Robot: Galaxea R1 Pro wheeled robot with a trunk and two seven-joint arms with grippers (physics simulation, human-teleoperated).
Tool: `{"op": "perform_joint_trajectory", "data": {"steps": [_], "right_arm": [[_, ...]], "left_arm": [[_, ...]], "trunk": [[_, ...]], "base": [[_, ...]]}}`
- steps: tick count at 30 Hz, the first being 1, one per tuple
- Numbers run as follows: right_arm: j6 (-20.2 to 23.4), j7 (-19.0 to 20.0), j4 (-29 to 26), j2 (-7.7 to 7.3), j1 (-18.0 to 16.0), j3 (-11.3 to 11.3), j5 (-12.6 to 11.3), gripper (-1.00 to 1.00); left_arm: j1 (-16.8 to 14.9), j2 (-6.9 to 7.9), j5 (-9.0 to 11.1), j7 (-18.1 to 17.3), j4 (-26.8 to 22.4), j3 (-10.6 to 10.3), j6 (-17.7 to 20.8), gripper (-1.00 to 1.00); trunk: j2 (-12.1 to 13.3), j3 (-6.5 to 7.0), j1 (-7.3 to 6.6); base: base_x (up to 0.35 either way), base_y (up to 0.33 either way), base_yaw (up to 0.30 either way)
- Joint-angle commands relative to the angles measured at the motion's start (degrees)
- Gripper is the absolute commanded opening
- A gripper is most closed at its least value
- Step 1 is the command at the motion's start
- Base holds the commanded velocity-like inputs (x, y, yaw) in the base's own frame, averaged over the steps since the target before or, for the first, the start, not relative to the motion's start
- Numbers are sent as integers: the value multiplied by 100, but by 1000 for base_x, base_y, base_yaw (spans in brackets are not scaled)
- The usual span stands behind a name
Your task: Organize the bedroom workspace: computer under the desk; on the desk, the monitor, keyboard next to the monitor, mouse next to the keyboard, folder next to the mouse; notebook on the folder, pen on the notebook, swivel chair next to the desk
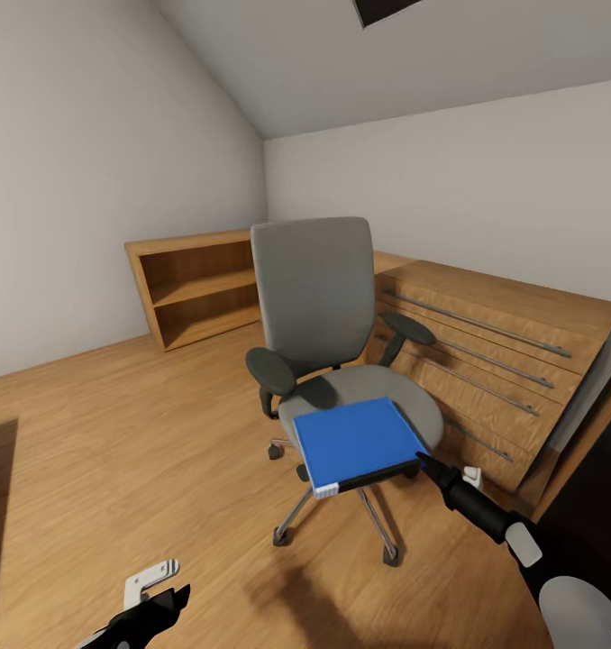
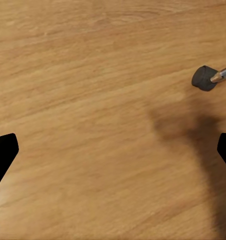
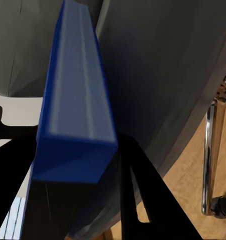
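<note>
Here, right gripper (image 3: 75, 165) clamped on folder (image 1: 358, 443) (chair-seat edge).

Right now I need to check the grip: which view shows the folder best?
The head view: the whole folder lies on the swivel chair seat, right gripper at its corner. The right wrist view shows only one blue edge up close, between the fingers.

You are looking at a bright blue folder (image 1: 357, 440), lying on a grey swivel chair (image 1: 316, 297) with dark armrests. The oak chest (image 1: 495, 361) is showing silver bar handles, and the wood-grain floor (image 1: 116, 433) is glowing honey-tan.
</note>
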Motion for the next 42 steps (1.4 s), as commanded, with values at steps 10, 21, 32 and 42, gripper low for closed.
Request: {"op": "perform_joint_trajectory", "data": {"steps": [10, 21, 32, 42], "right_arm": [[42, 9, 4, -3, -4, -15, -16, -100], [42, 9, 4, -3, -2, -13, -16, -100], [52, -5, -4, -8, -6, -15, -36, -100], [403, -18, -28, -100, -7, -5, -36, -100]], "left_arm": [[-2, -4, 59, 38, -9, 8, 33, 100], [-2, -4, 59, 32, -9, 4, 33, 100], [-2, -4, 59, 32, -9, 4, 34, 100], [-2, -7, 59, 33, 186, 4, 26, 100]], "trunk": [[-2, -5, -1], [439, 192, -243], [880, 390, -484], [1281, 569, -704]], "base": [[0, 0, 0], [0, 0, 0], [0, 0, 0], [0, 0, 0]]}}
